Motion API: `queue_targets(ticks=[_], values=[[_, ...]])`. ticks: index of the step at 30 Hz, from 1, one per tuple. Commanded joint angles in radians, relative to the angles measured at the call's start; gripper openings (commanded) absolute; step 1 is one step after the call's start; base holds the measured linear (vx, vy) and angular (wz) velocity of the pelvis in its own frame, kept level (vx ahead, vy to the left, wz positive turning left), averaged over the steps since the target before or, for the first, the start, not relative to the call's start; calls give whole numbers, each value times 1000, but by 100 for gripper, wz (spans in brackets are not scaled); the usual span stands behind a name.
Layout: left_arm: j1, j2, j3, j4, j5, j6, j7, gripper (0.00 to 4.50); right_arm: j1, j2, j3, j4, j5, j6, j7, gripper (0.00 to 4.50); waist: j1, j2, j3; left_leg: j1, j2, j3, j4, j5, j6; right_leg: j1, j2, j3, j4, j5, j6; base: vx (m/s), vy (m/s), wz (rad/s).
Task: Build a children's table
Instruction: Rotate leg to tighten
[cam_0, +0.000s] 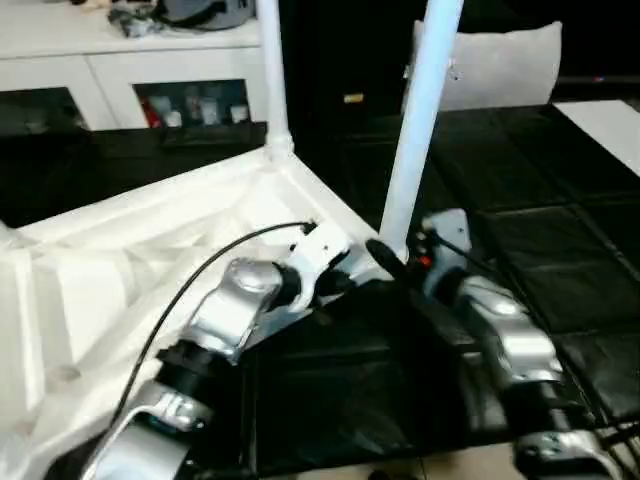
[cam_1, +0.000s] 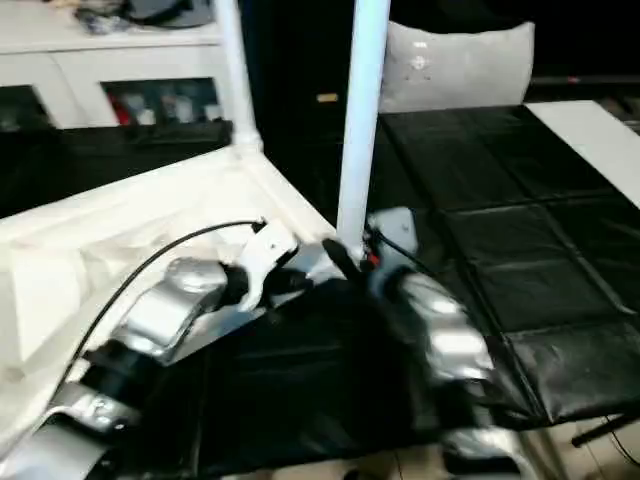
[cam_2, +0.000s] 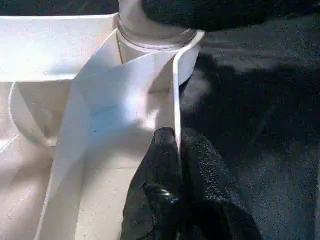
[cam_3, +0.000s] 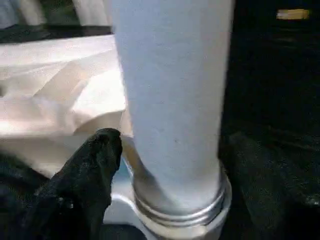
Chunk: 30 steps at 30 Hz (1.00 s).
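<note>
The white tabletop (cam_0: 130, 260) lies upside down on the black mat, ribbed side up. Two white legs stand upright in its corner sockets, one at the far corner (cam_0: 271, 80) and one at the near right corner (cam_0: 415, 120). My left gripper (cam_2: 176, 137) is shut on the tabletop's thin rim, just short of the near right socket (cam_2: 155, 47). My right gripper (cam_3: 175, 165) is open around the base of the near leg (cam_3: 170, 100). One black finger (cam_3: 85, 185) sits beside the leg on the tabletop side and the other stands off on the far side.
A grey cushion (cam_0: 495, 65) leans behind the near leg. A white cabinet (cam_0: 120, 70) with cluttered shelves runs along the back left. A white panel (cam_0: 610, 125) lies at the right edge. Black padded mat (cam_0: 560, 230) stretches to the right of my arms.
</note>
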Motion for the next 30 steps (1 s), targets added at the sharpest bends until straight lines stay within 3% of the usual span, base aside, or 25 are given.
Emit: queue_targets(ticks=[1,8,12,18,30], values=[[-9,20,-14,-46,-23,-54,-71,0,-5,-46,1,-21,12,-23,77,409,6,3,-75,-1,0,11,-61,-109,90,86,-51,54,-74,-300,-108,0,0,0],[-5,134,-77,-28,-32,-157,-278,0,21,-208,77,-63,62,-53,430,419,17,1,-70,10,0,12,-65,-176,91,85,-51,50,-91,-410,-71,0,0,0],[-16,186,-115,1,-27,-239,-380,0,15,-267,124,-66,74,-67,587,419,24,2,-74,7,6,10,-64,-151,97,85,-50,53,-80,-348,-106,0,0,0],[-21,242,-164,8,-32,-327,-536,0,-3,-281,153,-44,98,-30,696,383,42,-4,-77,6,12,12,-64,-117,98,84,-55,60,-68,-302,-137,0,0,0],[-37,257,-186,39,-43,-405,-631,0,-4,-298,201,-60,131,27,821,297,53,-6,-77,6,11,13,-64,-122,79,84,-55,59,-73,-355,-108,0,0,0]])
